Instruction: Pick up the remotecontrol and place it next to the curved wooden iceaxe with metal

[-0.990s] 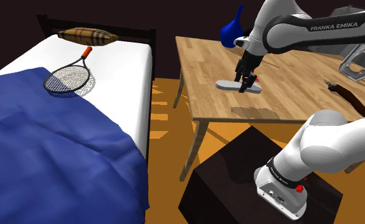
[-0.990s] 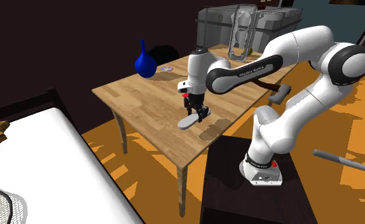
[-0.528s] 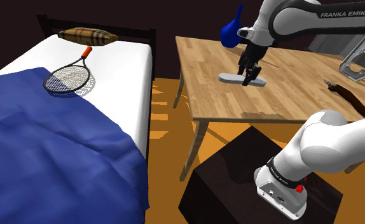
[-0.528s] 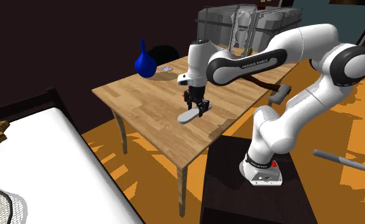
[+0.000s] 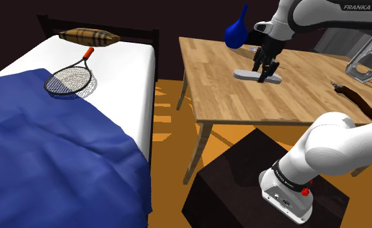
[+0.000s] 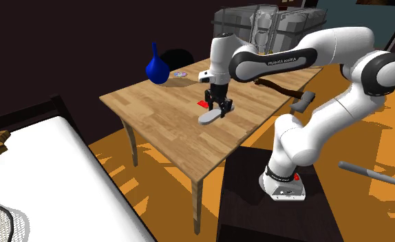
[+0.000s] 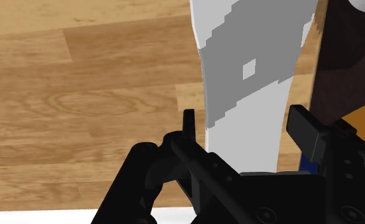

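A flat grey and white remote control (image 5: 255,75) hangs a little above the wooden table (image 5: 243,107), with my black gripper (image 5: 267,70) shut on it. From the second exterior view the remote control (image 6: 213,116) juts out below the gripper (image 6: 217,107), over the table's middle. Seen from the wrist, the remote control (image 7: 251,83) is clasped between both fingertips (image 7: 187,124), with table planks beneath. The curved brown ice axe (image 5: 356,100) lies at the table's end toward the shoulder view's right, well apart from the gripper. Its handle (image 6: 280,88) runs behind my arm.
A blue vase (image 5: 236,29) stands at the table's far edge. A clear plastic frame (image 5: 369,61) and a grey crate (image 6: 285,20) sit beyond the ice axe. A bed with a blue blanket and a racket (image 5: 68,79) lies at the shoulder view's left.
The gripper, still clasping the remote control, has lifted it a little and shifted it slightly toward the shoulder view's back right.
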{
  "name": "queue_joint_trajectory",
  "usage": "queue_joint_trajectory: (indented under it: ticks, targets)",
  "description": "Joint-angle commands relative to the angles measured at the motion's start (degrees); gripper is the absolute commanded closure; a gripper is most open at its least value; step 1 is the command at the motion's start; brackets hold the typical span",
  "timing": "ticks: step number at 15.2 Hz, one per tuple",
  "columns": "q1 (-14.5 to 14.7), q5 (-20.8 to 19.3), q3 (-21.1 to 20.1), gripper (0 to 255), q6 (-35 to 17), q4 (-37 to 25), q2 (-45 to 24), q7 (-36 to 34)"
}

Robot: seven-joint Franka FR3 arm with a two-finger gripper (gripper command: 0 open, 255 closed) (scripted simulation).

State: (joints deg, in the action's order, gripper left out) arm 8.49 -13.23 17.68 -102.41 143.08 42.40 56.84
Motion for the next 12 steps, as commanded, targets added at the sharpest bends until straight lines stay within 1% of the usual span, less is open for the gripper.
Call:
queue_joint_trajectory:
  ticks: [1,6,12]
  targets:
    - [-1.53,-1.68,1.78,255,0.80,1.10,2.19,2.32]
    - [-5.42,-6.17,6.91,255,3.02,1.74,6.06,8.85]
    - [-9.48,-11.61,13.71,255,4.95,0.25,8.27,17.17]
